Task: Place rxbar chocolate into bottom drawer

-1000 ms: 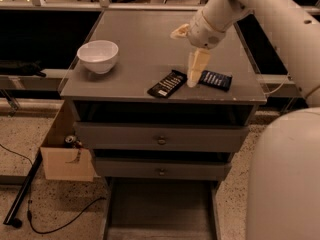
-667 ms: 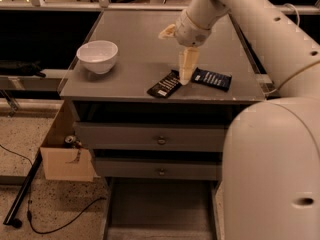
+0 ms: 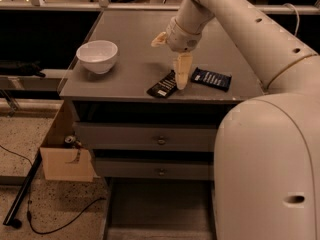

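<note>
The rxbar chocolate (image 3: 162, 86), a black-wrapped bar, lies near the front edge of the grey cabinet top (image 3: 135, 69). A similar dark blue-wrapped bar (image 3: 211, 79) lies just to its right. My gripper (image 3: 170, 64) is open and points down over the cabinet top. Its lower finger (image 3: 182, 73) reaches down at the black bar's right end, between the two bars. The other finger (image 3: 159, 39) sticks out to the left, above the top. It holds nothing. The bottom drawer (image 3: 160, 209) stands pulled open at floor level, its dark inside showing.
A white bowl (image 3: 97, 55) stands at the left of the cabinet top. Two shut grey drawers with round knobs (image 3: 161, 140) sit above the open one. A cardboard box (image 3: 65, 159) and a cable (image 3: 55, 219) lie on the floor to the left. My large pale body (image 3: 270, 169) fills the right.
The arm has swung left and the gripper has moved from above the blue bar to the right end of the black bar. The bars and bowl have not moved.
</note>
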`<state>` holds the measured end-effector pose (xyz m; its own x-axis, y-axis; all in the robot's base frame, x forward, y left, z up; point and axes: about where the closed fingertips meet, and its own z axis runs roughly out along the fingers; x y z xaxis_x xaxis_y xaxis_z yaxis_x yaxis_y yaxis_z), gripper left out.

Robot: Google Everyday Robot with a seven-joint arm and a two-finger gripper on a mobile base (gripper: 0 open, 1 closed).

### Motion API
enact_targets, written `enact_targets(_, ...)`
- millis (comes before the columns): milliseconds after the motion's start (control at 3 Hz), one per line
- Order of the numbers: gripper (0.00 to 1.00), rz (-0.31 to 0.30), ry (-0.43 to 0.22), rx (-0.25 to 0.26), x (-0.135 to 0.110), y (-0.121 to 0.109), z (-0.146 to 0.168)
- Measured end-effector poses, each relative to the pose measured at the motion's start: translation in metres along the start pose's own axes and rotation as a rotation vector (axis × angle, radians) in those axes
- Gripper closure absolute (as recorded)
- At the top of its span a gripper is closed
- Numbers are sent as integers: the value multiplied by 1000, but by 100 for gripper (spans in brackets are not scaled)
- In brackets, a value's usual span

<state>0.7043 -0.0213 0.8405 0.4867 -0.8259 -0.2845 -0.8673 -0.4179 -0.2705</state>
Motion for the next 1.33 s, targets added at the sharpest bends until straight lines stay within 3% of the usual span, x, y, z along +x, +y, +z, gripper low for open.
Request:
enact_targets(333,0,1,-2,-16,-8,19,9)
enact_targets(667,5,1,-2,-16,-8,19,9)
enact_targets(1333,51,1,-2,-16,-8,19,9)
